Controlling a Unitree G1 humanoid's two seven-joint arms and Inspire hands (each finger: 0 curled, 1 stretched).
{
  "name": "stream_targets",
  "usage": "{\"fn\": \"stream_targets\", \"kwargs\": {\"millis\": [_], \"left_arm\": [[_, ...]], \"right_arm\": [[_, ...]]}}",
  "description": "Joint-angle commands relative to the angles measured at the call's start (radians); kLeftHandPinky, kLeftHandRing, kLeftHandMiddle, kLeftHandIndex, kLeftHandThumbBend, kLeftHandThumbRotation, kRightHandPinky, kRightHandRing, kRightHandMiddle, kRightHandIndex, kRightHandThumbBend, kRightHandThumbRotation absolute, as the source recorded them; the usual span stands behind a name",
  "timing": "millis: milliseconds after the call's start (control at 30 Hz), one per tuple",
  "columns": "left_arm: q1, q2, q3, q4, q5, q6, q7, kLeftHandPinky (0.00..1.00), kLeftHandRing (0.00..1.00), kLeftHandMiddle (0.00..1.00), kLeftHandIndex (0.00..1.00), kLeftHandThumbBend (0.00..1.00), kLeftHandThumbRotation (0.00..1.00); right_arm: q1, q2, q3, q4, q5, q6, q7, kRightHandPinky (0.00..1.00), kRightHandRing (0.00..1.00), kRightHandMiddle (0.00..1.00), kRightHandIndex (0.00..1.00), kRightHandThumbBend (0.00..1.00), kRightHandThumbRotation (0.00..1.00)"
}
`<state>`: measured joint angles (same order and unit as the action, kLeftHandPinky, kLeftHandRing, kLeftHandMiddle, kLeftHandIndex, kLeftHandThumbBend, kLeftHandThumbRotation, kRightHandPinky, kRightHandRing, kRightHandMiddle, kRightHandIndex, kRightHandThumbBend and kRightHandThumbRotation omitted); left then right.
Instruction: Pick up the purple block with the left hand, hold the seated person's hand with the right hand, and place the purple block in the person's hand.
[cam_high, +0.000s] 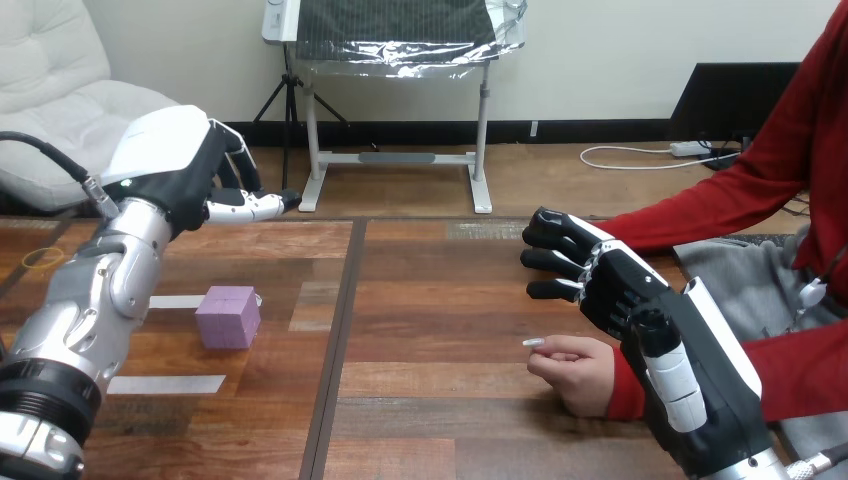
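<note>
A purple block (228, 317) sits on the wooden table (430, 290) at the left. My left hand (190, 170) hovers above and behind it, fingers relaxed and holding nothing. The person's hand (577, 370) rests on the table at the right, loosely curled, at the end of a red sleeve. My right hand (610, 285) hangs just above and beside that hand with its fingers straight, pointing left. It is close to the person's wrist, and I cannot tell whether they touch.
Two strips of pale tape (165, 384) lie on the table near the block. A yellow ring mark (42, 257) shows at the far left. The person's other red sleeve (720, 210) reaches along the table's far right edge.
</note>
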<state>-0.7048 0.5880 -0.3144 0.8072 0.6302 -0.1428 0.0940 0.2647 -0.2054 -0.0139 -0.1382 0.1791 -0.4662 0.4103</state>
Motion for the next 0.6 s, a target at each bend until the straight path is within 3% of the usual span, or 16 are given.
{"fn": "stream_targets", "kwargs": {"millis": [0,300,567], "left_arm": [[-0.02,0.032,0.001,-0.053,0.013,0.0,-0.02,0.51,0.59,0.62,0.6,0.75,0.57],[-0.036,0.019,-0.017,-0.015,0.033,0.008,-0.066,0.64,0.73,0.75,0.75,0.8,0.59],[-0.045,-0.003,-0.038,0.037,0.056,0.026,-0.074,0.77,0.83,0.85,0.84,0.87,0.64]], "right_arm": [[-0.071,-0.012,-0.021,-0.005,0.001,-0.004,-0.012,0.76,0.84,0.86,0.86,0.87,1.0],[-0.073,-0.012,-0.02,-0.001,0.004,-0.005,-0.009,0.76,0.84,0.86,0.86,0.87,1.0],[-0.071,-0.015,-0.019,-0.003,0.008,-0.003,-0.006,0.76,0.84,0.87,0.87,0.87,1.0]]}}
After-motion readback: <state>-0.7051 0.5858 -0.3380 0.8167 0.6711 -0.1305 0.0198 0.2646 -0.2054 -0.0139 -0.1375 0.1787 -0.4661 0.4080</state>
